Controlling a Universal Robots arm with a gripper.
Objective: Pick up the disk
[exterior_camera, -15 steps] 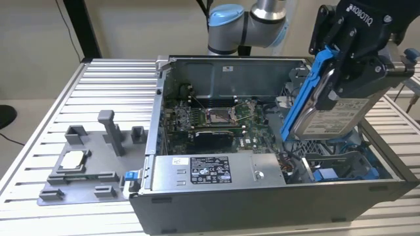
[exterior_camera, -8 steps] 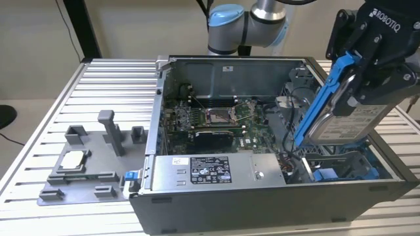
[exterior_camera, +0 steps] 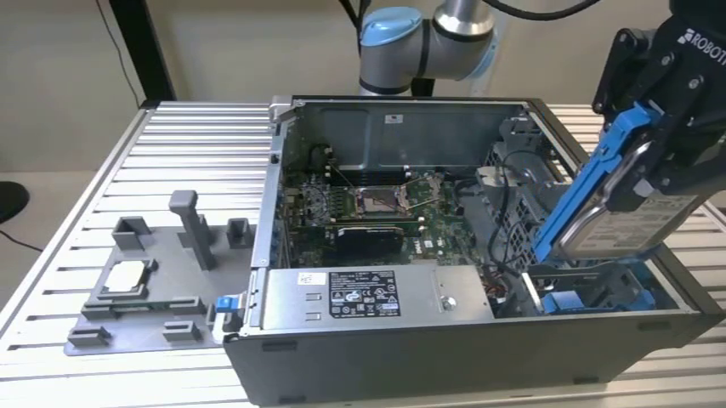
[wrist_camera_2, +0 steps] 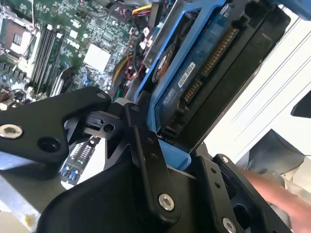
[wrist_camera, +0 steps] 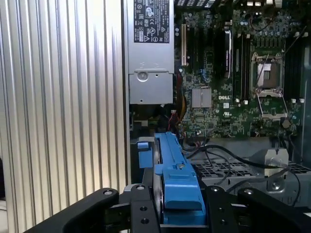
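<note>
Blue plastic frames the flat silver-grey metal disk (exterior_camera: 618, 223), which hangs tilted at the right of the exterior view, lifted above the drive bay (exterior_camera: 590, 297) of the open grey computer case (exterior_camera: 454, 357). The black robot gripper (exterior_camera: 669, 136) is clamped on its upper end, so the disk is already out of its slot, I think. Below it lie black cables (exterior_camera: 511, 170), the green motherboard (exterior_camera: 375, 204) and the grey power supply box (exterior_camera: 375, 293); these are to the left of the disk. At the lower left a grey plastic fixture (exterior_camera: 148, 289) rests on the ribbed aluminium table (exterior_camera: 193, 144), well apart.

In the second wrist view the disk (wrist_camera_2: 194, 87) runs from centre to upper right, its blue bracket (wrist_camera_2: 170, 150) squeezed between the black fingers (wrist_camera_2: 146, 160).

In the first wrist view the bracket's edge (wrist_camera: 177, 179) stands at bottom centre, the gripper (wrist_camera: 180, 213) closed narrowly around it, motherboard (wrist_camera: 233, 87) beyond.
</note>
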